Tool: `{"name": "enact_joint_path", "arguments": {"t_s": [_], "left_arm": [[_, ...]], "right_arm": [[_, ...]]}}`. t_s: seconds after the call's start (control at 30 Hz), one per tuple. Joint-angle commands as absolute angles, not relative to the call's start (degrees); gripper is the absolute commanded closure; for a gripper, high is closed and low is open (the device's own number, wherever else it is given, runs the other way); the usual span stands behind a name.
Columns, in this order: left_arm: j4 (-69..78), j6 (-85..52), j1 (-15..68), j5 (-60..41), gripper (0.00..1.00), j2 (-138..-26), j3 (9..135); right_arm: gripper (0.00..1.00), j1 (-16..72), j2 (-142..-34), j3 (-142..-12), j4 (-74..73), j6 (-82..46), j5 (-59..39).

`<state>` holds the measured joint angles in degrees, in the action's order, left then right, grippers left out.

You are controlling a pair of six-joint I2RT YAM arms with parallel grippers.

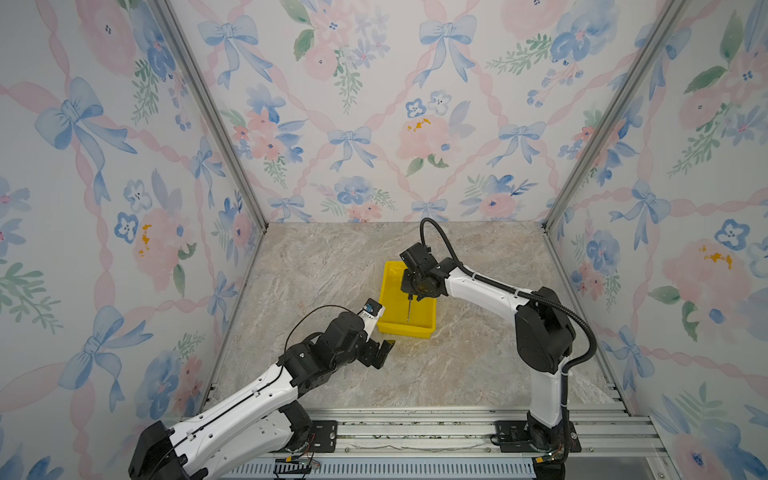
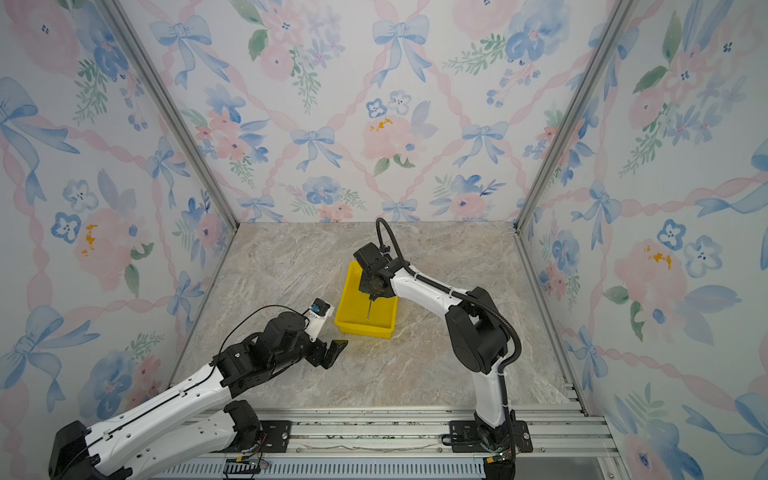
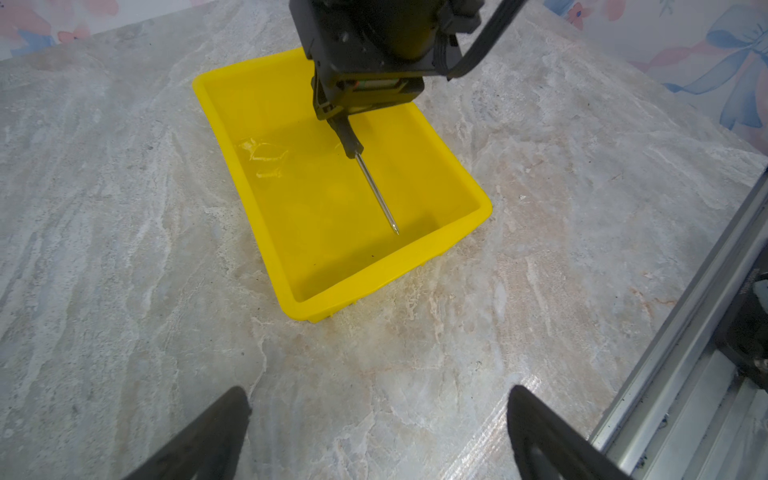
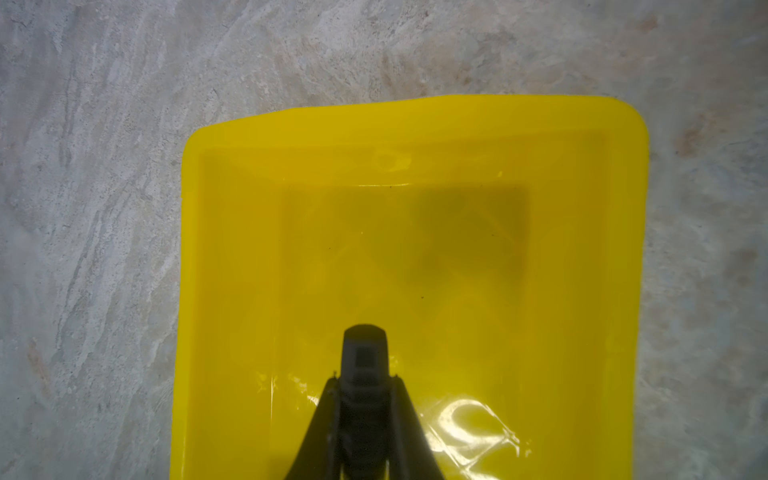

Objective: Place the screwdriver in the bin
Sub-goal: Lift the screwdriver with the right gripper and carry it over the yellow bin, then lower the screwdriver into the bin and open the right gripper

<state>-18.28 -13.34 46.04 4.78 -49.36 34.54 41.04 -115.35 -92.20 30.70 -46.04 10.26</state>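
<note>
Left wrist view: the right claw (image 3: 332, 113) is clenched on the black handle of the screwdriver (image 3: 372, 183). The shaft slants down inside the yellow bin (image 3: 226, 124), tip near its floor, likely for a short drop. The right arm reaches over the bin with its wrist pointing down. The left claw (image 3: 376, 419), released, hovers over the surface (image 3: 124, 270) nearby.

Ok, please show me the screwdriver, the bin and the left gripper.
screwdriver (image 3: 367, 174): left wrist view, on the thin metal shaft.
bin (image 3: 374, 276): left wrist view, on the short end wall.
left gripper (image 3: 378, 395): left wrist view, midway between its open fingertips.
</note>
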Motion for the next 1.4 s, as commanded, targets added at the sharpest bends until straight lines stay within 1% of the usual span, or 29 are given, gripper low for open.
{"name": "enact_joint_path", "arguments": {"t_s": [0.0,0.3,0.93,1.03,1.37], "left_arm": [[-18.3,-15.2,45.4,6.3,0.03,-49.7,33.2],[-18.2,-15.5,44.7,6.7,0.03,-48.8,33.0],[-18.2,-16.0,44.4,6.3,0.02,-48.1,32.4],[-18.2,-16.1,44.4,6.4,0.03,-47.8,32.4],[-18.2,-16.1,44.3,6.7,0.02,-47.5,32.3]], "right_arm": [[1.00,40.0,-117.6,-95.3,29.8,-46.7,9.3],[1.00,39.4,-124.3,-99.4,30.9,-44.9,8.3],[1.00,39.7,-129.9,-100.7,29.7,-44.8,7.8],[0.98,39.8,-131.1,-101.7,30.5,-44.6,8.0],[0.84,40.3,-131.8,-102.1,31.8,-44.3,8.9]]}}
